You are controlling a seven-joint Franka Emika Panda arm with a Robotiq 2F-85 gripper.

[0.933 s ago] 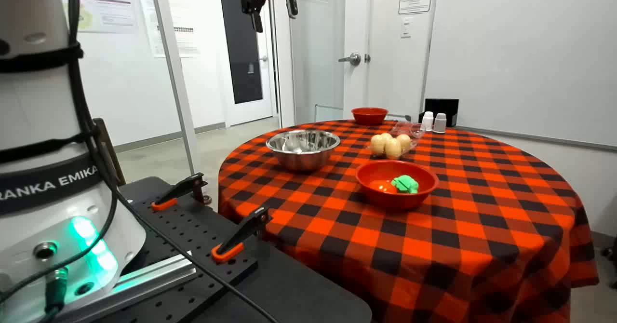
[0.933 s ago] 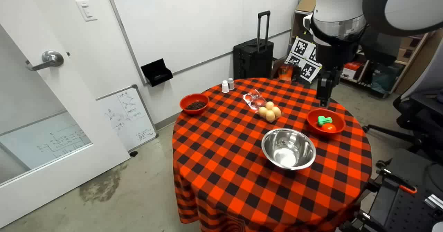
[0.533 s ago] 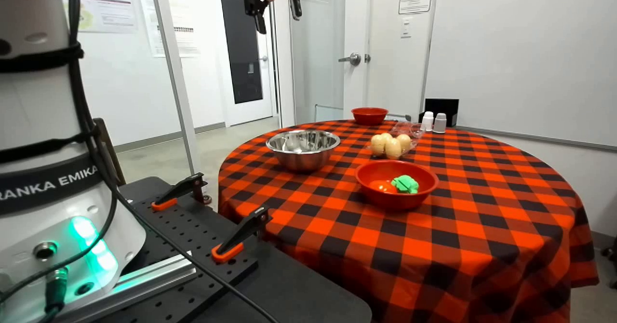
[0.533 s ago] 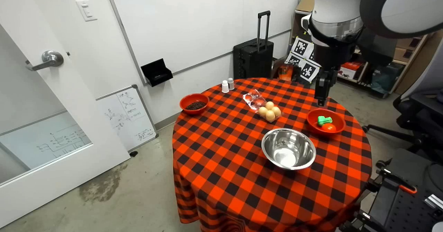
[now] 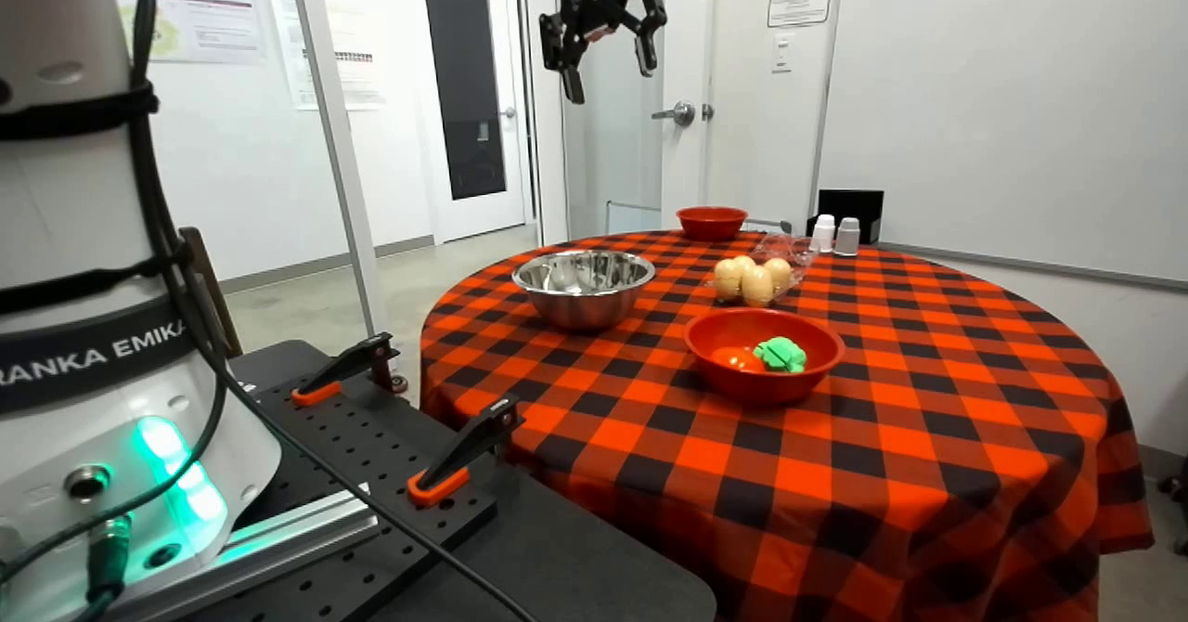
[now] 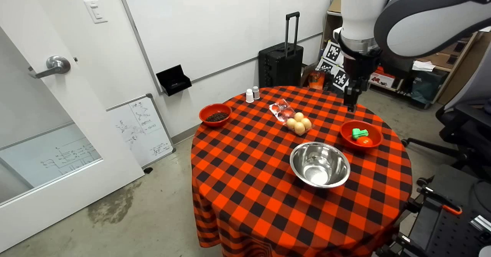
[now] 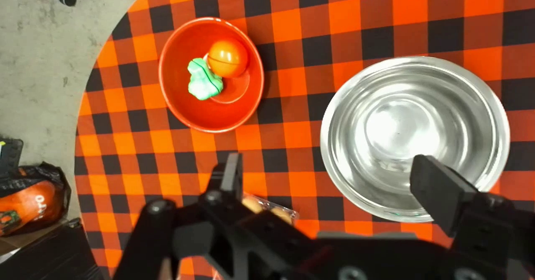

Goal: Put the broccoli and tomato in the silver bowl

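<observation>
The green broccoli (image 5: 780, 355) lies beside the orange-red tomato (image 5: 738, 360) inside a larger red bowl (image 5: 763, 388). The wrist view shows the broccoli (image 7: 204, 81) touching or nearly touching the tomato (image 7: 228, 57). The silver bowl (image 5: 583, 308) stands on the table near the red bowl, and its inside looks empty in the wrist view (image 7: 401, 125) and in an exterior view (image 6: 320, 163). My gripper (image 5: 611, 85) is high above the table with its fingers wide apart and nothing between them. In the wrist view its right finger overlaps the silver bowl's rim; the gripper (image 7: 327, 161) is well above it.
Pale eggs (image 6: 299, 124) sit in a clear carton (image 6: 282, 109) near both bowls. A small red bowl (image 6: 215, 116) with dark bits stands at the table's far edge. Two shakers (image 6: 252, 94) stand near the edge. Clamps (image 5: 464, 450) hold the robot's base plate beside the table.
My gripper has moved right and a little lower in an exterior view, and very slightly left in an exterior view. It has stayed open. The objects on the table have not moved.
</observation>
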